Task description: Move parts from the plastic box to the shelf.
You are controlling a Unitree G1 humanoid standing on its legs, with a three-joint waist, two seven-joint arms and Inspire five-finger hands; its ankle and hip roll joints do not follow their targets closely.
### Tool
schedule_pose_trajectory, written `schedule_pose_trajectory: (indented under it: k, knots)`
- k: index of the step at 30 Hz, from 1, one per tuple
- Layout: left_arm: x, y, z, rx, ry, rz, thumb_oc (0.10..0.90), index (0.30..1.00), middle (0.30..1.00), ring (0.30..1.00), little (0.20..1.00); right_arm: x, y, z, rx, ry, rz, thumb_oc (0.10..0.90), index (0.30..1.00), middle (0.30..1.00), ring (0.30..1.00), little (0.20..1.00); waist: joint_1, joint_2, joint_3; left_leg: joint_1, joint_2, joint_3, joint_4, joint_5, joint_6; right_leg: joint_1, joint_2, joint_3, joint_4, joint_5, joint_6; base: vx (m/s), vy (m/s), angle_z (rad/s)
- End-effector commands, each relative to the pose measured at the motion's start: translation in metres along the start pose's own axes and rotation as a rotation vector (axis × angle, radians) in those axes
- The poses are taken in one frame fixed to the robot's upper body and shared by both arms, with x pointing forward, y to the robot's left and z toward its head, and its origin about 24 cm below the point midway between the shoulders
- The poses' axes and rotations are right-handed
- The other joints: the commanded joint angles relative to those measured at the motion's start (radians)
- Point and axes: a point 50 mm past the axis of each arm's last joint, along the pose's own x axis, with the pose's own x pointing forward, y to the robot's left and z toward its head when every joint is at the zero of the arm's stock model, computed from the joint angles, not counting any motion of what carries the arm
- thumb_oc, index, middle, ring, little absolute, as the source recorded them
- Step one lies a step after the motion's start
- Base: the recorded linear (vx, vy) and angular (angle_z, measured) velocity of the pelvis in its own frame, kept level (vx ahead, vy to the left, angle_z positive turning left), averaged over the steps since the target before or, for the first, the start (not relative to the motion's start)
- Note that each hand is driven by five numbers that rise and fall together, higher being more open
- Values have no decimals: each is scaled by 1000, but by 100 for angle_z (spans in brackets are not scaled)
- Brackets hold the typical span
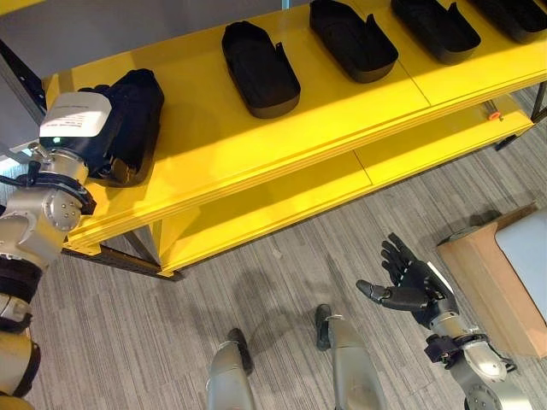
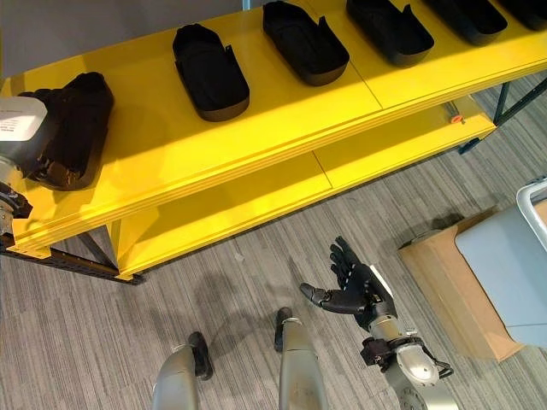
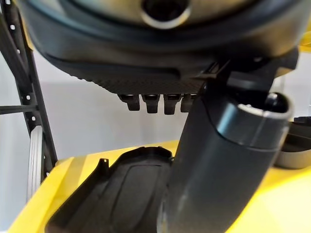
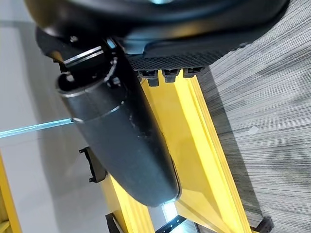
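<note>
A black moulded part (image 3: 116,189) lies at the left end of the yellow shelf's top board (image 1: 197,145). My left hand (image 1: 115,115) rests over it, fingers straight and thumb (image 3: 218,160) alongside the part. Five more black parts (image 1: 259,68), (image 1: 352,38), (image 1: 436,26) lie in a row further along the board. My right hand (image 1: 414,286) hangs open and empty above the floor, in front of the shelf's right half. The light plastic box (image 2: 504,265) shows at the right edge.
The plastic box sits on a brown cardboard base (image 1: 487,282) on the grey floor. A lower yellow board (image 1: 282,205) runs under the top one. Dark metal shelf uprights (image 3: 29,97) stand at the left end.
</note>
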Motion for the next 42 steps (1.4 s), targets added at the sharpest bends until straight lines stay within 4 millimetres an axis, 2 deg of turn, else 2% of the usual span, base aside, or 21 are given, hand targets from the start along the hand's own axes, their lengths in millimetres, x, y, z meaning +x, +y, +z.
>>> schedule_pose_trajectory:
  k: [1, 6, 13, 18, 26, 30, 36, 42]
  knots:
    - [5, 32, -2, -88, 19, 159, 900, 1000, 1000, 1000, 1000, -1, -1, 36, -42, -165, 49, 900, 1000, 1000, 1000, 1000, -6, 25, -108, 4, 36, -25, -43, 18, 2, 72, -54, 67, -97, -31, 109, 0, 0, 0]
    - [-3, 28, -15, -111, 66, 138, 900, 1000, 1000, 1000, 1000, 0, -2, 36, -35, -168, 42, 900, 1000, 1000, 1000, 1000, -1, 26, -106, 2, 34, -28, -41, 19, 2, 77, -56, 65, -96, -32, 108, 0, 0, 0]
    - [-6, 27, -22, -118, 90, 127, 900, 1000, 1000, 1000, 1000, 1, -1, 36, -32, -165, 50, 900, 1000, 1000, 1000, 1000, 1, 26, -103, 3, 34, -26, -43, 21, 2, 80, -57, 63, -98, -30, 108, 0, 0, 0]
    - [0, 28, -15, -113, 73, 125, 900, 1000, 1000, 1000, 1000, 2, 1, 36, -35, -162, 59, 900, 1000, 1000, 1000, 1000, -2, 24, -101, 1, 34, -25, -44, 23, 2, 76, -58, 65, -97, -29, 109, 0, 0, 0]
    - [4, 23, -17, -88, 107, 115, 900, 1000, 1000, 1000, 1000, 1, 0, 36, -39, -160, 57, 900, 1000, 1000, 1000, 1000, -8, 22, -102, -6, 36, -23, -38, 22, 3, 64, -58, 68, -94, -26, 110, 1, -1, -1]
    - [16, 22, -15, -83, 147, 102, 900, 1000, 1000, 1000, 1000, 2, 1, 38, -33, -161, 66, 900, 1000, 1000, 1000, 1000, -18, 19, -98, -22, 36, -22, -32, 23, 3, 41, -56, 75, -87, -23, 110, -1, -2, -3]
    - [18, 20, -17, -89, 167, 92, 900, 1000, 1000, 1000, 1000, 2, 1, 41, -38, -172, 68, 900, 1000, 1000, 1000, 1000, -24, 18, -95, -33, 35, -19, -28, 22, 5, 26, -55, 81, -83, -20, 111, 0, 0, 0]
    - [11, 9, -33, -105, 248, 38, 900, 1000, 1000, 1000, 1000, 1, 1, 39, -35, -162, 70, 900, 1000, 1000, 1000, 1000, -26, 19, -91, -49, 40, -20, -18, 23, 6, 10, -53, 83, -76, -21, 109, 6, -3, -4]
